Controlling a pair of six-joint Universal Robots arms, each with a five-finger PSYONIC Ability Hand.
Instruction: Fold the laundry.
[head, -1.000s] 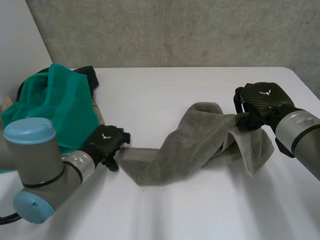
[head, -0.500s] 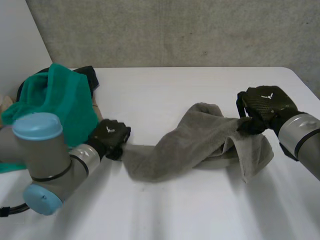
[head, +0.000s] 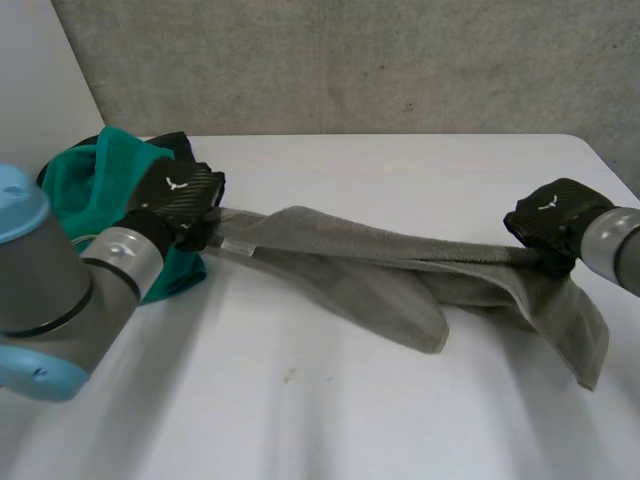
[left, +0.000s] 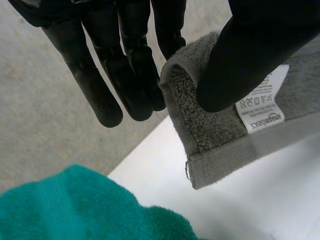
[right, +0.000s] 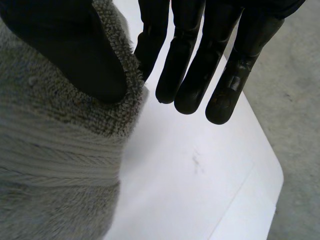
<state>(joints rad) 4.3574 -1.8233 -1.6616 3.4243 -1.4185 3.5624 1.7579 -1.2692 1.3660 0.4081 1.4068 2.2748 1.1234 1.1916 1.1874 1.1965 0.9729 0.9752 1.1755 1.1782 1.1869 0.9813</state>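
Note:
A grey towel (head: 380, 270) hangs stretched across the table between my two hands, sagging in the middle, with a flap drooping at its right end. My left hand (head: 180, 205) holds its left corner above the table. In the left wrist view the thumb (left: 240, 55) pinches that corner (left: 215, 125), beside a white care label (left: 260, 107), against the fingers. My right hand (head: 548, 225) holds the towel's right end. In the right wrist view its thumb (right: 65, 45) presses the grey towel (right: 50, 165) against a finger, while the other fingers (right: 195, 60) stay straight.
A heap of green towel (head: 90, 185) lies over something dark at the table's back left, right behind my left hand, and under it in the left wrist view (left: 75, 210). The table's right edge (right: 270, 175) runs close past my right hand.
My left hand closed on the towel's left corner, then lifted it back and to the left. My right hand moved right. The bunched towel is now pulled out long between them.

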